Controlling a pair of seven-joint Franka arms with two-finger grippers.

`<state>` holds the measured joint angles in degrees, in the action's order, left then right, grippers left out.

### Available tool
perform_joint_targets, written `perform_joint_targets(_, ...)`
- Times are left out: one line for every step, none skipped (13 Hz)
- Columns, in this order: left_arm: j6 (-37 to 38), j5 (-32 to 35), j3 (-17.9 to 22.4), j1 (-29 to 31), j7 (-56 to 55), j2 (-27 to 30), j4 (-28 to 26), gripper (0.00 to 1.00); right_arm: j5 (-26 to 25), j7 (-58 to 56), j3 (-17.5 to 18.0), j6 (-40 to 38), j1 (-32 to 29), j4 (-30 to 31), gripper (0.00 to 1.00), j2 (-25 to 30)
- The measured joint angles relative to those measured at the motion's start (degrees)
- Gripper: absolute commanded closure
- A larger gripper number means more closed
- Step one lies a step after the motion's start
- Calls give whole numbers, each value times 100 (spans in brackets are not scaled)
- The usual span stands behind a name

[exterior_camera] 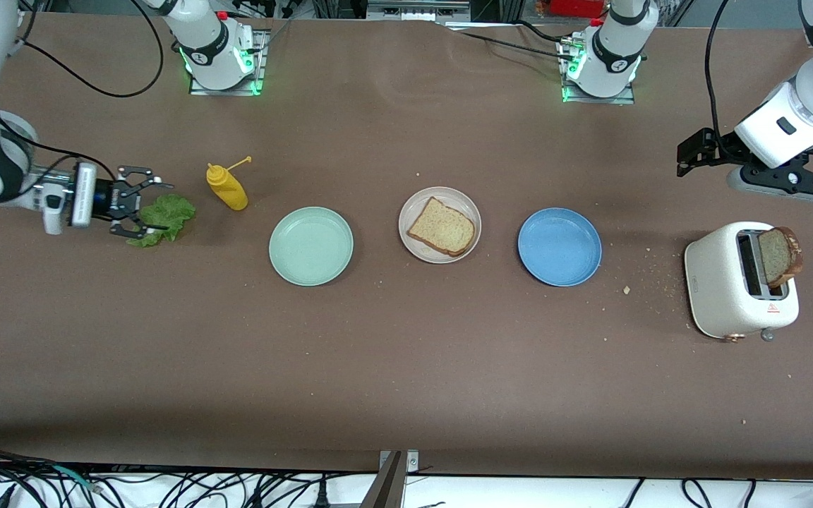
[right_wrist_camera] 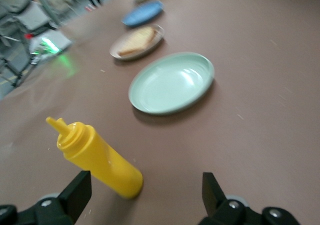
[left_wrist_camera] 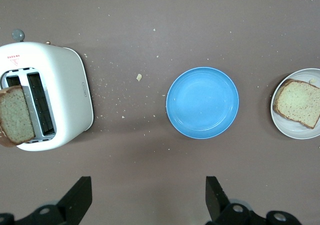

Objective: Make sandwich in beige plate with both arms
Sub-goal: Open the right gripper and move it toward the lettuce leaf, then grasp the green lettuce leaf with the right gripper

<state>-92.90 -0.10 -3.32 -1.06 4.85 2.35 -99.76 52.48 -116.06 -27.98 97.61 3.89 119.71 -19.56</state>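
We are looking at the brown worktop (exterior_camera: 406,367) with three plates in a row across its middle. The beige plate (exterior_camera: 440,224) is sitting between the mint green plate (exterior_camera: 311,245) and the blue plate (exterior_camera: 559,246), and it is carrying one bread slice (exterior_camera: 442,226) lying flat.

A second bread slice (exterior_camera: 779,255) is standing up out of a slot of the white toaster (exterior_camera: 740,279) at the left arm's end of the worktop. The lettuce leaf (exterior_camera: 161,219) is lying on the worktop at the right arm's end, just beside the yellow mustard bottle (exterior_camera: 226,186).

The right pincer (exterior_camera: 144,208) is in the air near the lettuce leaf with its fingers spread wide; they are not touching the leaf.

The left pincer (exterior_camera: 689,152) is hanging in the air above the worktop near the toaster, fingers wide apart and holding nothing. Crumbs (exterior_camera: 650,275) are lying scattered between the blue plate and the toaster.
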Motion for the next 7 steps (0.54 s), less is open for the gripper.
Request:
perform_joint_targets(0, 0, 7, 5, 0, -1, 0, 0, -305, 714, 0, 170, -1, -204, 1, 97)
perform_joint_targets(0, 1, 16, 35, 0, -2, 0, 0, -648, 1466, 4, 360, -2, -409, 2, 139)
perform_joint_targets(0, 2, 21, 92, 0, -8, 0, 0, -1013, 2269, 18, 619, -3, -585, 2, 143)
perform_joint_targets(-8, 2, 33, 135, 0, -23, 7, 0, -1398, 3069, 78, 982, -5, -691, 2, 146)
perform_joint_targets(-11, 2, 38, 171, 0, -54, 52, 0, -1863, 3898, 219, 1381, -8, -754, 2, 156)
perform_joint_targets(-11, 2, 38, 198, 0, -96, 109, 0, -2346, 4768, 412, 1691, -6, -777, 1, 173)
perform_joint_targets(-11, 2, 38, 211, 0, -135, 151, 0, -2788, 5661, 605, 1860, -3, -776, 1, 184)
